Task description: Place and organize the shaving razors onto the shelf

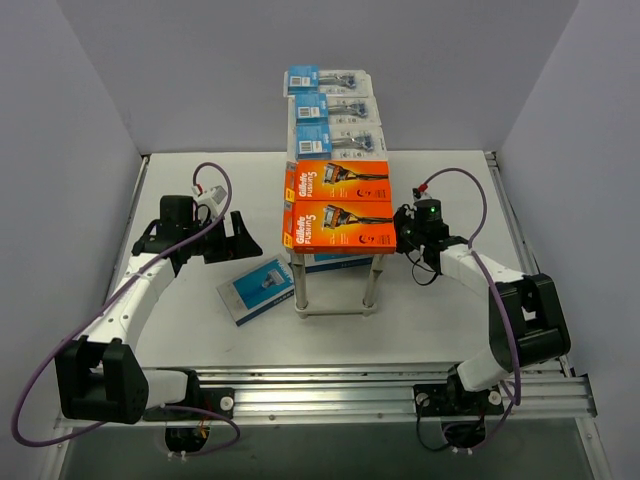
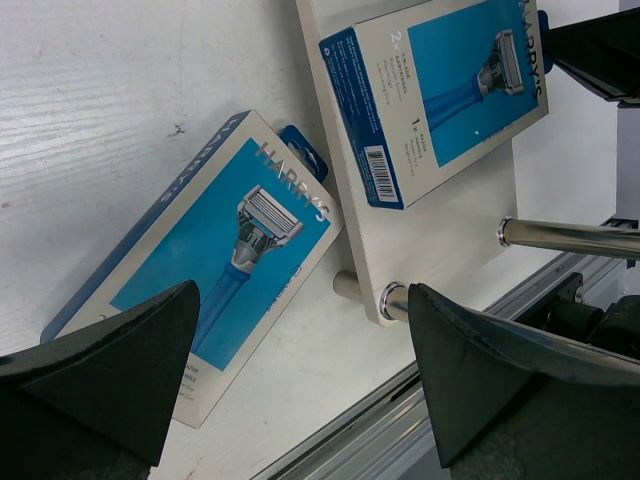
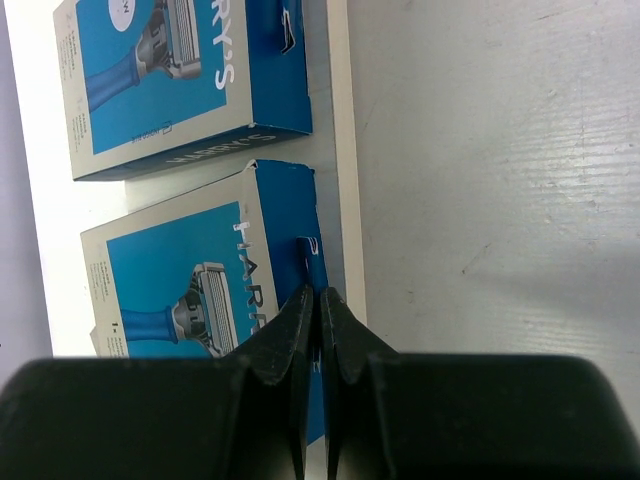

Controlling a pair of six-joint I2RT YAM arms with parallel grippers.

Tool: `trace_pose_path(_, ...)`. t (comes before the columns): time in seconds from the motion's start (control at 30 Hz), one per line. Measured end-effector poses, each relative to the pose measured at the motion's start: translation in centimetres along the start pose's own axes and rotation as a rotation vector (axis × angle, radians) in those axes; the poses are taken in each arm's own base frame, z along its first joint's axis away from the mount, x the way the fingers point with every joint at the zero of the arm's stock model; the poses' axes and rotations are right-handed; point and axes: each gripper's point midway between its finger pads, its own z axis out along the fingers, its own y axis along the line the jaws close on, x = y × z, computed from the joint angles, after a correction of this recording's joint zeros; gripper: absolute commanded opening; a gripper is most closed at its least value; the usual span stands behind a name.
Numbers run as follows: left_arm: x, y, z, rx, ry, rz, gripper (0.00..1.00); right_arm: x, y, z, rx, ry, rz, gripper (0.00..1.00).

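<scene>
White table [image 1: 430,290], shelf [image 2: 450,225] at its middle: two orange boxes [image 1: 340,205] on the near end of the top, three blister packs [image 1: 335,110] behind. One blue box [image 1: 258,290] lies on the table, left of the legs. Left gripper [image 2: 302,295] hovers over it, jaws wide. Right gripper [image 3: 317,295], pinched shut on a blue box's hang tab, sits at the lower tier.

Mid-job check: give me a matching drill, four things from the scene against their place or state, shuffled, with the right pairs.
1. orange boxes
2. blister packs
3. loose blue box
4. right end effector

A. shut
B. on the table, left of the shelf
C. shelf top, far end
D. shelf top, near end

Pairs: 1-D, 2-C, 3-B, 4-A
</scene>
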Motion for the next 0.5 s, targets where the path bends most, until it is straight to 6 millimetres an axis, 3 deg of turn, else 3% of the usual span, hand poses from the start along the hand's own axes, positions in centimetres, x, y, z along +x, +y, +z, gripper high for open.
trace_pose_path(0.5,0.06,-0.18,-0.02,0.011,0.003,0.000,0.94,-0.96,0.12,0.44,0.006,-0.045,0.052,0.00)
